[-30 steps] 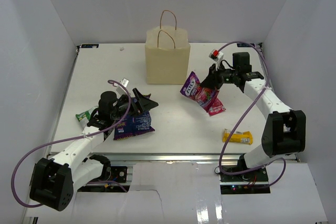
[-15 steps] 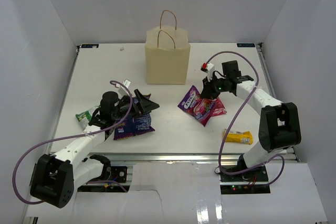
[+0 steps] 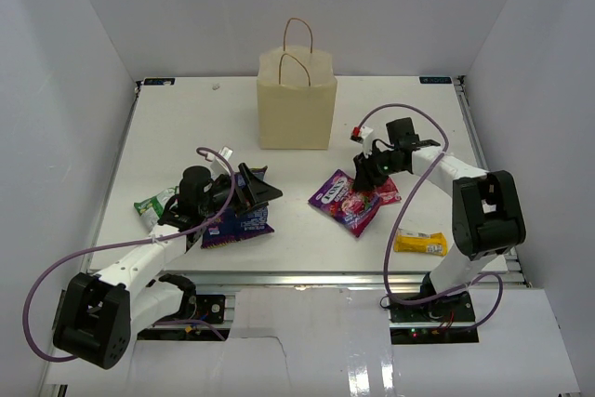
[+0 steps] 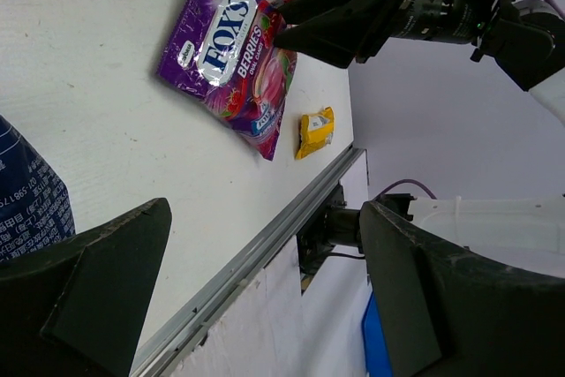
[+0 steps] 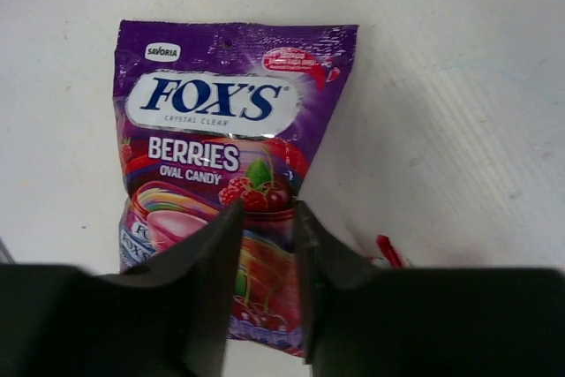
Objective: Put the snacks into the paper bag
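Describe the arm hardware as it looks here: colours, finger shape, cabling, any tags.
Both arms have white links with bulky black joint housings. The left gripper and right gripper are all black, with broad wedge-shaped fingers. A purple cable loops loosely from each base to the wrist; the right one carries a small red-and-white tag. No sleeves visible.
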You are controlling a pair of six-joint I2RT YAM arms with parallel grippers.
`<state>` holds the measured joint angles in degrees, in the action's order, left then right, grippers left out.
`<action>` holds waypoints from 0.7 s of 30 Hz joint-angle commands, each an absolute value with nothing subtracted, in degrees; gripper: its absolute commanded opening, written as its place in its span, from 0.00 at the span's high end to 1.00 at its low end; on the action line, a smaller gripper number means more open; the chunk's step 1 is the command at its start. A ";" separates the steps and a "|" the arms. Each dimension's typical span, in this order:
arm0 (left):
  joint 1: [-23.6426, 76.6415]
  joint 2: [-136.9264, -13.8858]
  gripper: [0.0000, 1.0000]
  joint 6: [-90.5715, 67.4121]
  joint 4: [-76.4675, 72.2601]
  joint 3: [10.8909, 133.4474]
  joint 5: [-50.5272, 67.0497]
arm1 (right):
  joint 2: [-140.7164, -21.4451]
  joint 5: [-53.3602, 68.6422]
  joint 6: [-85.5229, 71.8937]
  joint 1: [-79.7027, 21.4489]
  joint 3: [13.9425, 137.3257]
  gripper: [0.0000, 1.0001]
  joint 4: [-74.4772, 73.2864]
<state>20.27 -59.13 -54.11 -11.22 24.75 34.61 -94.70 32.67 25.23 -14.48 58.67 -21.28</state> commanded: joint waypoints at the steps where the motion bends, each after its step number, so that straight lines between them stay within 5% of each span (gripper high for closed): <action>1: 20.74 -58.10 0.02 -54.32 -12.39 24.35 35.60 | -96.85 37.26 29.61 -14.59 59.94 0.57 -24.87; 4: 20.92 -57.92 0.02 -54.40 -12.39 24.26 35.51 | -99.49 37.97 31.55 -14.68 62.22 0.33 -27.76; 8: 21.09 -57.83 0.02 -54.58 -12.48 24.26 35.60 | -101.69 38.50 33.48 -14.68 63.98 0.18 -30.14; 13: 21.27 -57.92 0.02 -54.58 -12.39 24.43 35.42 | -103.88 38.41 35.07 -14.59 64.07 0.17 -32.08; 15: 21.36 -57.92 0.02 -54.58 -12.39 24.43 35.51 | -104.41 39.63 35.68 -14.59 63.90 0.23 -32.52; 21: 21.45 -57.74 0.02 -54.23 -12.48 24.35 35.60 | -105.21 44.20 37.61 -14.33 65.12 0.82 -36.46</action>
